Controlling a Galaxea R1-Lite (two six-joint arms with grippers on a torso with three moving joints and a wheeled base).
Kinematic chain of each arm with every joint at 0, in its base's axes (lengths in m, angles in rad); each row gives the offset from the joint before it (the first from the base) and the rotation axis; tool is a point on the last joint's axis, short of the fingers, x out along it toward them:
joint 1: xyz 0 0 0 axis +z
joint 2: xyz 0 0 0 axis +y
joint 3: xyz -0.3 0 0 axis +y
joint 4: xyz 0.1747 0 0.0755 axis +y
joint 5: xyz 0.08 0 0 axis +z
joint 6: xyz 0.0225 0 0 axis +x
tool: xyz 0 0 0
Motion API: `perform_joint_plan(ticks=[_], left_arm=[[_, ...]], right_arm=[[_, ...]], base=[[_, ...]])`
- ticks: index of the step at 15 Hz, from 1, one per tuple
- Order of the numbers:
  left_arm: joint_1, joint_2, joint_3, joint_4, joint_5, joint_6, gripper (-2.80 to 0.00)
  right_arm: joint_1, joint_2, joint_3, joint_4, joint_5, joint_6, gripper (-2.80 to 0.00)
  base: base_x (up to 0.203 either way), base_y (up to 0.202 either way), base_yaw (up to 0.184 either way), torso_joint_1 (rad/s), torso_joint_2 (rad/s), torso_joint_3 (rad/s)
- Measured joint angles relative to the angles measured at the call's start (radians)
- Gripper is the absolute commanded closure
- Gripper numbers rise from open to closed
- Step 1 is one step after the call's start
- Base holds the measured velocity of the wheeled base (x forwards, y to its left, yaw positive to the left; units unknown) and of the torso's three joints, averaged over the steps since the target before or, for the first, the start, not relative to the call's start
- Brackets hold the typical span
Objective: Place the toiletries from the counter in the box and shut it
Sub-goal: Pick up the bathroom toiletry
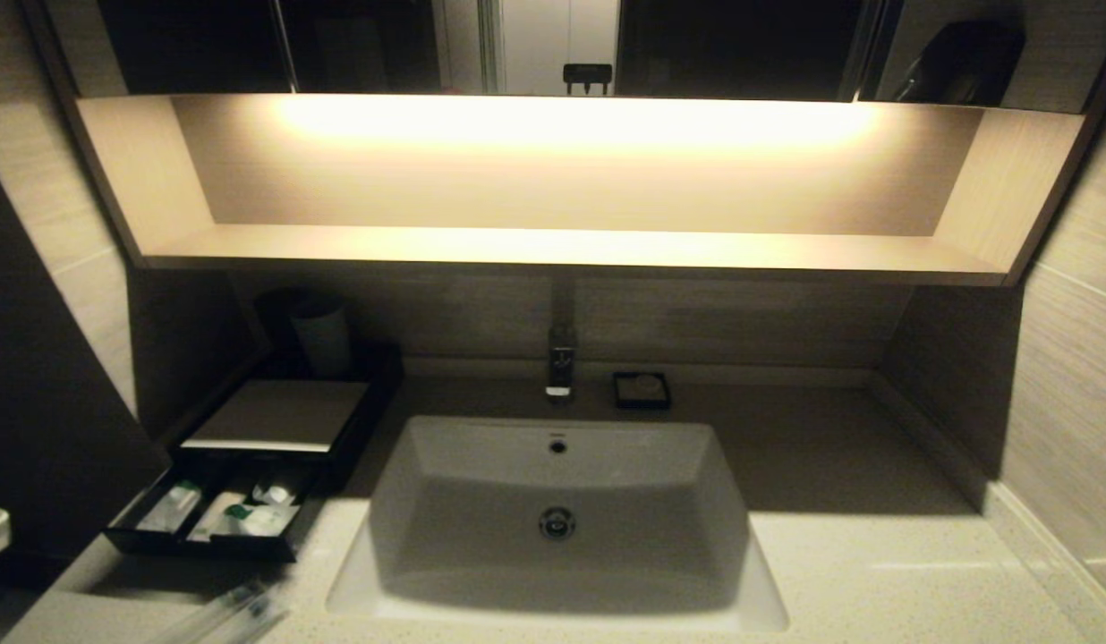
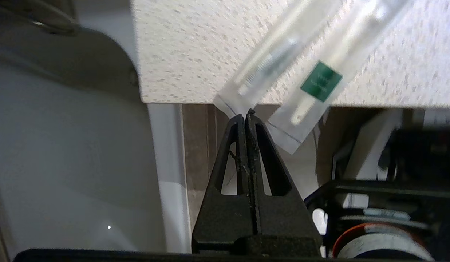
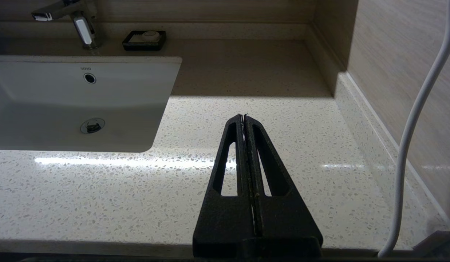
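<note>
Speckled stone bench (image 3: 283, 153) surrounds the sink (image 1: 557, 501). Left gripper (image 2: 247, 113) jaws pinch a slim toothbrush packet (image 2: 272, 65); right gripper (image 3: 244, 117) jaws are pressed together.

Head camera looks down from above the sink (image 1: 557, 501); right wrist camera sits low, sharing it; left wrist hugs the surface (image 2: 196, 47) edge.

Lit wooden shelf (image 1: 571, 246) beneath dark mirror (image 1: 732, 45); striped beige wall tiles (image 1: 1067, 358); chrome tap (image 1: 560, 362) behind white basin (image 1: 557, 519)

"TOTO" on sink (image 3: 46, 87) back wall near overflow hole.
</note>
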Motion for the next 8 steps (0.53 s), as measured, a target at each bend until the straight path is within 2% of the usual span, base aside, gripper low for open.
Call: perform_joint_plan(ticks=[2, 3, 8], left_arm=[[0.013, 0.041, 0.000, 0.000, 0.002, 0.055, 0.00], [0.030, 0.059, -0.004, -0.001, 0.003, 0.102, 0.00], [0.122, 0.157, -0.030, -0.006, 0.003, 0.386, 0.00]], right_arm=[[0.000, 0.000, 0.000, 0.000, 0.000, 0.000, 0.00], [0.000, 0.000, 0.000, 0.000, 0.000, 0.000, 0.00], [0.000, 0.000, 0.000, 0.000, 0.000, 0.000, 0.00]], base=[[0.000, 0.000, 0.000, 0.000, 0.00, 0.000], [0.000, 0.000, 0.000, 0.000, 0.00, 0.000], [0.000, 0.000, 0.000, 0.000, 0.00, 0.000]])
